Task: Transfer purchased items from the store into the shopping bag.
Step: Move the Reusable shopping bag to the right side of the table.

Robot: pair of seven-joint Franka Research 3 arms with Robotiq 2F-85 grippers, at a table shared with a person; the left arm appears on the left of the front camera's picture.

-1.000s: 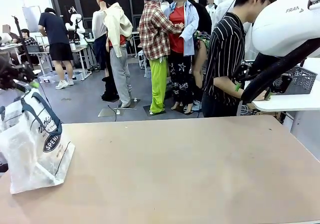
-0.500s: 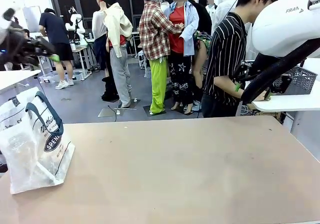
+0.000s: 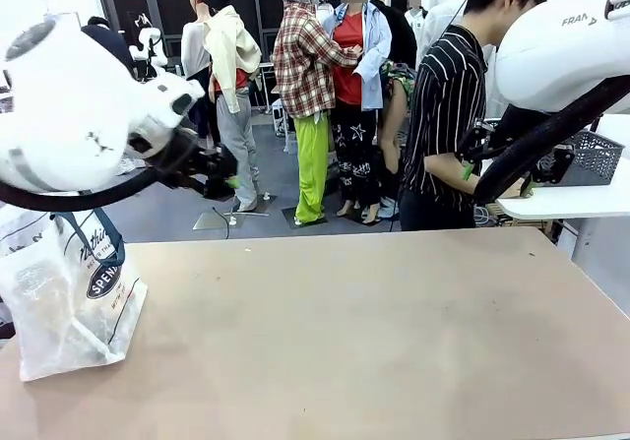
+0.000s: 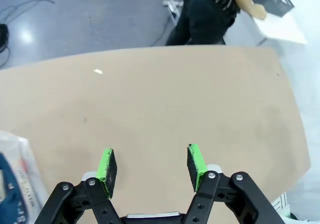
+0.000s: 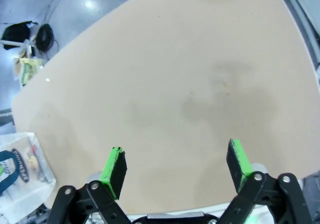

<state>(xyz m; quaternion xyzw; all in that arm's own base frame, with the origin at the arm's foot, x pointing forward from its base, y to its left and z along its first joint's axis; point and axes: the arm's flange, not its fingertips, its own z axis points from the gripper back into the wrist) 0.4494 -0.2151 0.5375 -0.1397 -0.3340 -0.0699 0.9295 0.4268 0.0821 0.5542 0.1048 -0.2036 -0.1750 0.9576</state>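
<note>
The left gripper (image 4: pixel 151 166) hangs above the table (image 4: pixel 165 103) with its green pads spread apart and nothing between them; the shopping bag (image 4: pixel 12 184) lies at the table's edge beside it. The right gripper (image 5: pixel 175 166) is likewise wide apart and empty over the table, with the bag at the table's left end. From the front, the bag (image 3: pixel 64 297) sits on the table's left end. Beyond the table's far right corner a person (image 3: pixel 448 105) stands at a side counter, where the basket (image 3: pixel 591 157) rests.
</note>
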